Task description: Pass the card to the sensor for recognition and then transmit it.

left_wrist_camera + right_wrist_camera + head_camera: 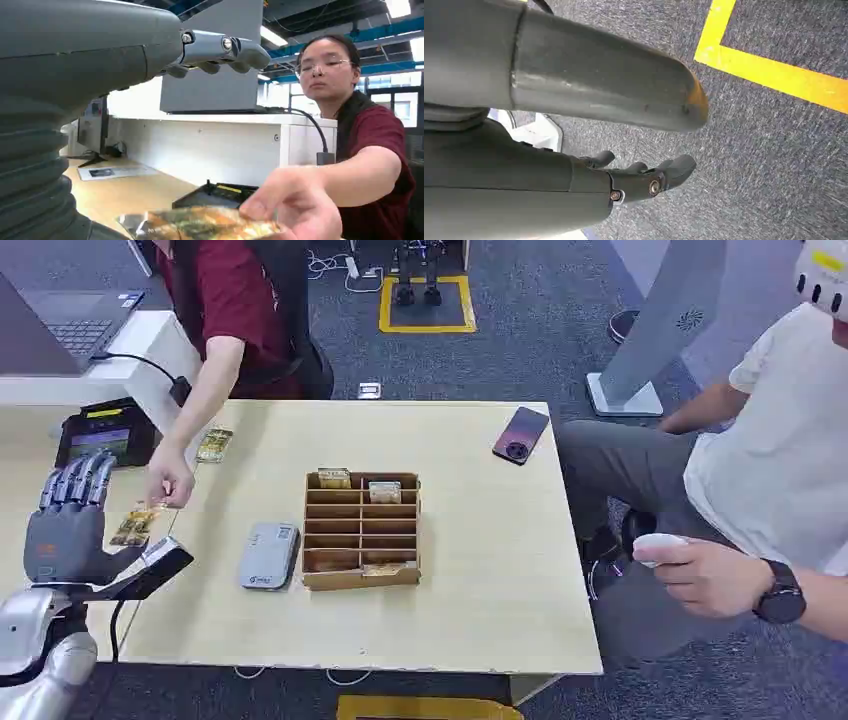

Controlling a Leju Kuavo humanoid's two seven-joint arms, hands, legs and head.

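My left hand [68, 528] is raised at the table's left edge, fingers straight up and thumb [160, 562] stretched out to the side. A gold-patterned card [135, 525] lies between fingers and thumb, and a person's hand [170, 482] pinches its far end. In the left wrist view the card [200, 225] sits low and blurred with the person's fingers [295, 205] on it, while my fingers [220, 50] stay spread above it, not closed. The grey sensor [268, 555] lies flat on the table beside a wooden organizer [360, 530]. My right hand [639, 180] hangs over the carpet, holding nothing.
A second card [214, 444] lies near the table's back left. A black terminal [105, 435] stands on the side desk, a phone [520, 434] at the back right. A seated person [770, 470] with a controller is at the right. The wooden table [480, 580] is bare in front.
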